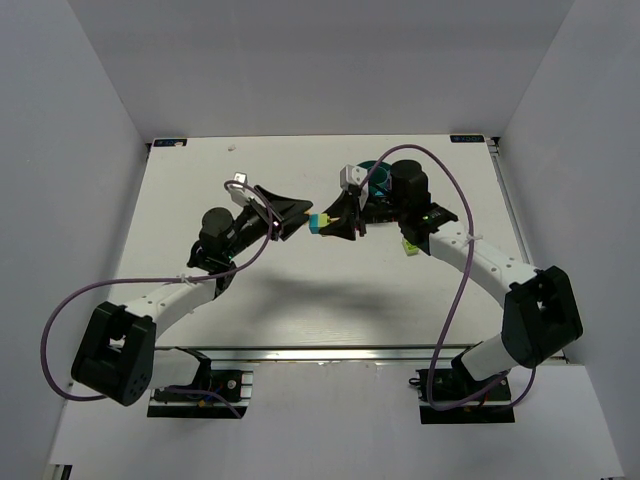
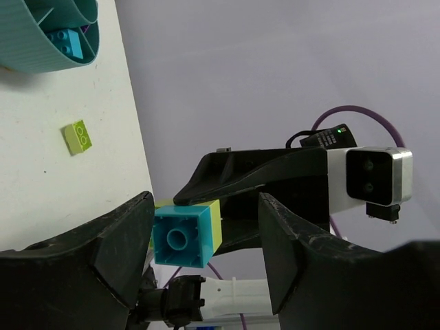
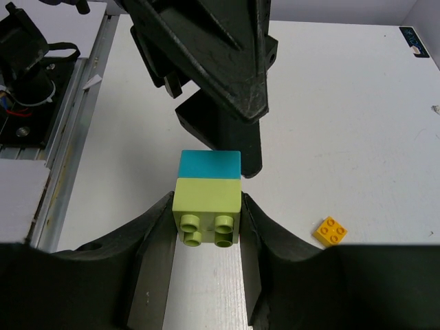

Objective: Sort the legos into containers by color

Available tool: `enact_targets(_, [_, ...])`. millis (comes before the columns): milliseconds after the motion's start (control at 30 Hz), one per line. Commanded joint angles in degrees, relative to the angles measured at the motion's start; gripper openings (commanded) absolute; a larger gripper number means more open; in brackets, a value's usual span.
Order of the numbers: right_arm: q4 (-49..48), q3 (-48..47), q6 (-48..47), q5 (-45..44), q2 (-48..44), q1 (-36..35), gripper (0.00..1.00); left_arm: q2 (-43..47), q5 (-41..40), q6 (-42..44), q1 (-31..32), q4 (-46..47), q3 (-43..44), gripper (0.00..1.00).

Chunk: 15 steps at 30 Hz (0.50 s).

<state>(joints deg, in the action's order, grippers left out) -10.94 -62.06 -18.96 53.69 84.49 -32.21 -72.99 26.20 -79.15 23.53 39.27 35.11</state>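
Cyan-and-lime brick stack (image 3: 207,199) hangs above mid-table, long axis level, lime studs facing the right arm and the cyan hollow underside facing the left. Right gripper (image 3: 207,216) clamps the lime half. The left gripper (image 2: 206,210) stands spread around the cyan end, with a gap on one side. Teal bowl (image 1: 372,178) sits just behind, and bare tabletop (image 1: 300,290) lies in front.

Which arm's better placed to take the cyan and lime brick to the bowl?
Right. The right end effector clamps the brick by its lime half and the bowl sits beside it; the left end effector is open.
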Motion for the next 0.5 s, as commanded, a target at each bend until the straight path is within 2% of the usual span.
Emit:
enact_targets(0, [-3.6, -2.4, 2.0, 0.1, 0.7, 0.3, 0.0, 1.4, 0.9, -0.5, 0.5, 1.9, -1.5, 0.71])
enact_targets(200, [-5.0, -2.7, 3.5, 0.1, 1.7, 0.2, 0.0, 0.6, 1.3, -0.7, 0.6, 2.5, -1.4, 0.68])
enact_targets(300, [-7.2, -2.5, 4.6, -0.5, 2.3, 0.2, 0.0, -0.5, 2.4, -1.2, 0.6, 2.8, -1.1, 0.59])
enact_targets(467, [-8.4, -2.8, 4.1, -1.8, 2.9, 0.2, 0.0, -0.8, 2.7, -1.5, 0.6, 3.2, -1.5, 0.56])
